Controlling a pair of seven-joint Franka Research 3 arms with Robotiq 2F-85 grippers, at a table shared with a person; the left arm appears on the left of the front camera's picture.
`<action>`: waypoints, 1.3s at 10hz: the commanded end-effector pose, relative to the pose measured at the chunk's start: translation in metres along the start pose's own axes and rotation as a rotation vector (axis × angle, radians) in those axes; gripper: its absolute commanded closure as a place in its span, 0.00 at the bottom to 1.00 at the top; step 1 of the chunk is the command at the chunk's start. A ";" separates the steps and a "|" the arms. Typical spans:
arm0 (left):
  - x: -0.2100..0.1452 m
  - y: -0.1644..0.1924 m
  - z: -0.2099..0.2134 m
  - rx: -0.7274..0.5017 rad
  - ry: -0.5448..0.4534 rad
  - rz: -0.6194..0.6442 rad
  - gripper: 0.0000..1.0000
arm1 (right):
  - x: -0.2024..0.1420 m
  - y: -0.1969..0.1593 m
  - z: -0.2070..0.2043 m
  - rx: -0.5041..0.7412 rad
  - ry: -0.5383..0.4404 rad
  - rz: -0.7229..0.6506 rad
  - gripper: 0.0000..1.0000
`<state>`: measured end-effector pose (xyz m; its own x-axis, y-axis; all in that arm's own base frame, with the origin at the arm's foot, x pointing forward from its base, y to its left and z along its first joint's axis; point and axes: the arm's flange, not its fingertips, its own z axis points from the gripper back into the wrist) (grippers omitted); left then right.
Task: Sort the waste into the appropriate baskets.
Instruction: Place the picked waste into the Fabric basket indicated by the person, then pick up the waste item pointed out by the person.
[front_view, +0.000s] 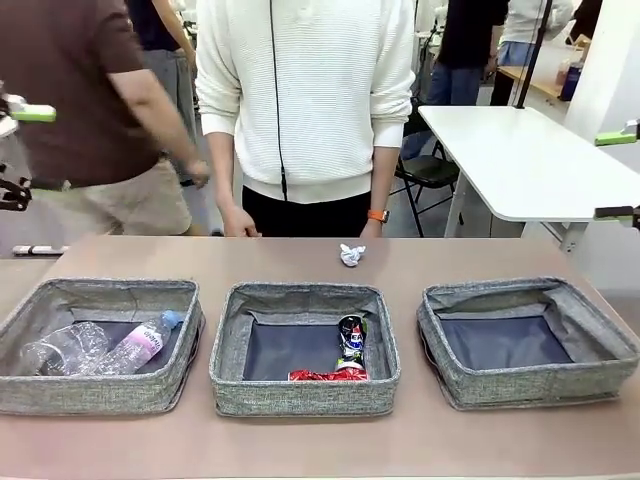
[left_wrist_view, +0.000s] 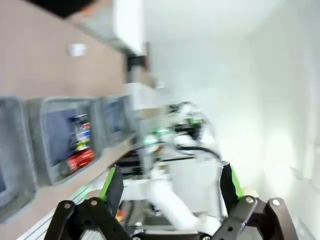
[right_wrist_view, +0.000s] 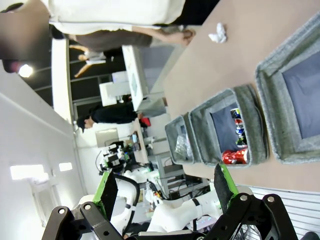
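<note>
Three grey woven baskets stand in a row near the table's front. The left basket (front_view: 90, 392) holds clear plastic bottles (front_view: 65, 350), one of them blue-capped (front_view: 140, 345). In the middle basket (front_view: 300, 395) lie a dark drink can (front_view: 351, 338) and a crushed red can (front_view: 325, 376). The right basket (front_view: 530, 385) has a bare dark floor. A white paper wad (front_view: 351, 255) (right_wrist_view: 218, 33) rests on the table beyond the middle basket. My left gripper (front_view: 20, 152) (left_wrist_view: 170, 182) is raised at the far left, open and holding nothing. My right gripper (front_view: 615, 175) (right_wrist_view: 165, 185) hangs open at the far right.
A person in a white sweater (front_view: 300, 100) stands at the far edge, both hands resting by the table near the paper wad. Another person in brown (front_view: 90, 100) stands at the back left. A white table (front_view: 520, 160) stands behind at the right.
</note>
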<state>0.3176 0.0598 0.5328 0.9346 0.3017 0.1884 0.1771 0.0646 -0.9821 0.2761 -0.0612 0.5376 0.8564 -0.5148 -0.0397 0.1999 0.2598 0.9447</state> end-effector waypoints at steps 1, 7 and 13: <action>-0.019 0.034 0.015 -0.260 -0.008 0.088 0.00 | 0.000 -0.001 0.000 0.006 0.001 0.016 0.00; 0.006 0.005 0.020 -0.148 -0.030 0.025 0.00 | 0.000 -0.001 0.000 0.006 0.001 0.016 0.00; 0.006 0.005 0.020 -0.148 -0.030 0.025 0.00 | 0.000 -0.001 0.000 0.006 0.001 0.016 0.00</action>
<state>0.3185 0.0820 0.5268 0.9332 0.3292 0.1442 0.1773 -0.0726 -0.9815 0.2761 -0.0612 0.5376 0.8564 -0.5148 -0.0391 0.1995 0.2601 0.9448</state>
